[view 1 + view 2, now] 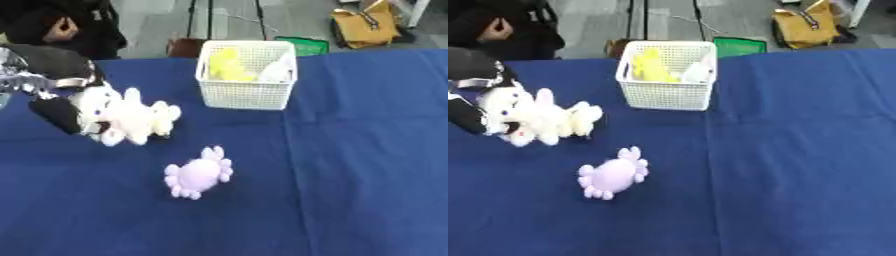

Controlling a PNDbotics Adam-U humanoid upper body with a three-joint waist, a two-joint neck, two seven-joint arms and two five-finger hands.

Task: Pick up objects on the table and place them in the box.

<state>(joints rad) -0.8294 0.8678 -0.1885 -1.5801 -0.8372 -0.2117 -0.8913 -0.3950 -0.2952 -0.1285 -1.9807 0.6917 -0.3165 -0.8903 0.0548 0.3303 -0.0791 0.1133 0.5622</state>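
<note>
At the counter's left edge, the robot's left robot hand [59, 113], black with silver joints on the arm behind it, is at the fluffy white plush animal [131, 119]. Its dark fingers sit against the toy's left side and appear curled round it, so I judge it is gripping the plush, though the exact finger positions are blurred. The toy stretches out to the right of the hand, probably because it is held by one end; whether its far end touches the cloth I cannot tell. This looks like the pick-up step for this toy, with the carry to the box yet to be made.

Nearer the front edge, towards the middle of the blue-clothed counter [367, 175], lies a pale lilac plush crab with stubby legs [199, 174], flat on the cloth and apart from everything else (presumably waiting its turn).

Further right, close to the far edge, stands the white plastic mesh basket [246, 94] that serves as the box, upright and open at the top. Inside it are a yellow soft object [225, 64] on its left side and a white object [276, 71] on its right, so some items seem already placed.

The right robot hand shows in neither view.
</note>
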